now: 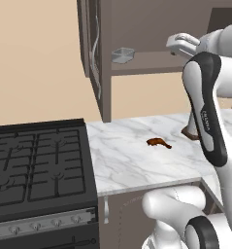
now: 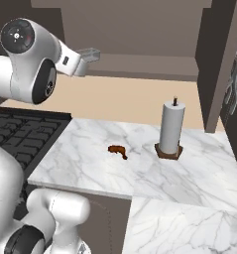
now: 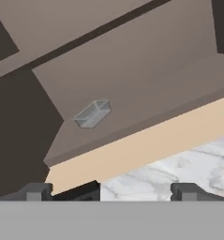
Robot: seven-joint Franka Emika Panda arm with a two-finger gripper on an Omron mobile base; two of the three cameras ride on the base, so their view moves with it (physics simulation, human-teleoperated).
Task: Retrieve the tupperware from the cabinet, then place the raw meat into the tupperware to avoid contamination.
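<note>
A paper towel roll (image 2: 170, 128) stands upright on the marble counter (image 2: 189, 163) — black stove (image 1: 37, 168) alongside.

cabinet (image 1: 137, 29) shelf: tupperware (image 1: 123, 55) | marble counter (image 1: 122, 160): raw meat (image 1: 157, 142), paper towel roll (image 2: 170, 128) upright, well apart

The tupperware (image 1: 123, 55) looks like translucent pale plastic, smooth-walled. The cabinet (image 1: 137, 29) has a matt grey-brown finish with silvery metal handles. The desk (image 2: 140, 163) is glossy white marble veined in grey. The raw meat (image 2: 117, 150) looks reddish-brown and slightly shiny. The paper towel roll (image 2: 171, 127) is matt white.
</note>
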